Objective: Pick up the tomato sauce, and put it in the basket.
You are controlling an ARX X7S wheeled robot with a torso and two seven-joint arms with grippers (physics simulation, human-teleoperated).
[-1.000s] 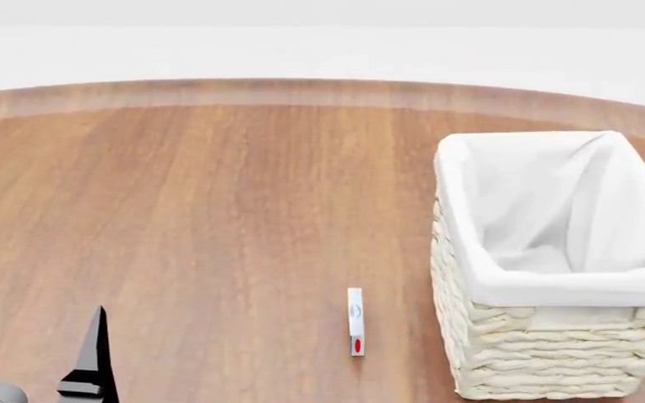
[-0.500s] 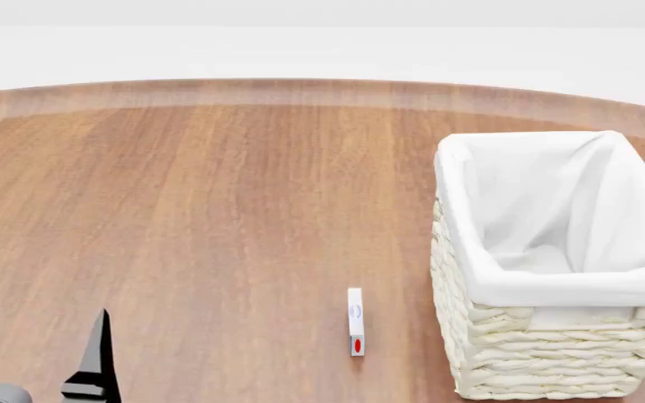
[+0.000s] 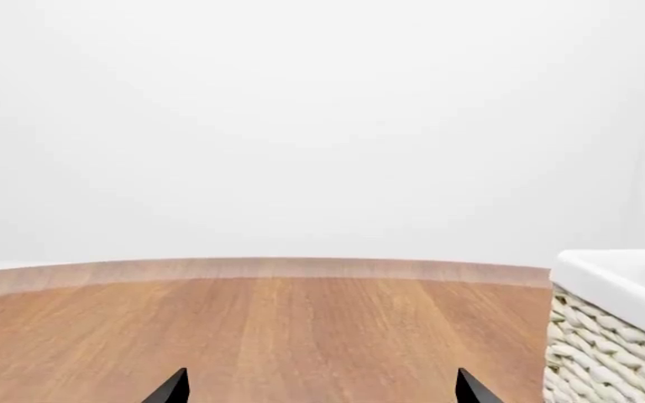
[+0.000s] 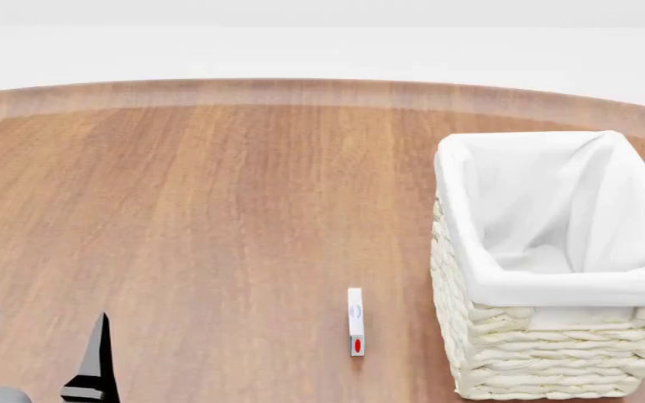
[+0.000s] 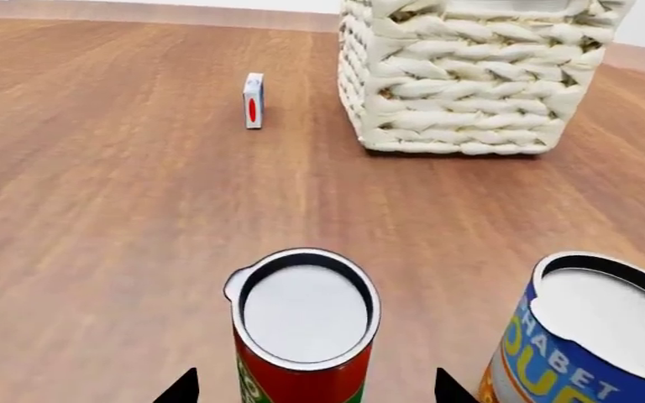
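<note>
The tomato sauce can (image 5: 303,327), red and green with a silver-white flat top, stands upright in the right wrist view. My right gripper (image 5: 312,388) is open, its two black fingertips (image 5: 182,388) on either side of the can, not touching it. The cream wicker basket (image 4: 490,353) with a white liner stands at the right of the head view, also in the right wrist view (image 5: 469,92) and at the edge of the left wrist view (image 3: 614,353). My left gripper (image 4: 37,348) is open and empty at the lower left. The can and the right gripper are out of the head view.
A blue-and-yellow labelled can (image 5: 580,344) stands close beside the tomato sauce. A small thin white box with a red spot (image 4: 355,322) stands on the wooden table left of the basket, also seen in the right wrist view (image 5: 253,100).
My left gripper has sunk slightly lower in the head view. The basket and the small box have not moved.
</note>
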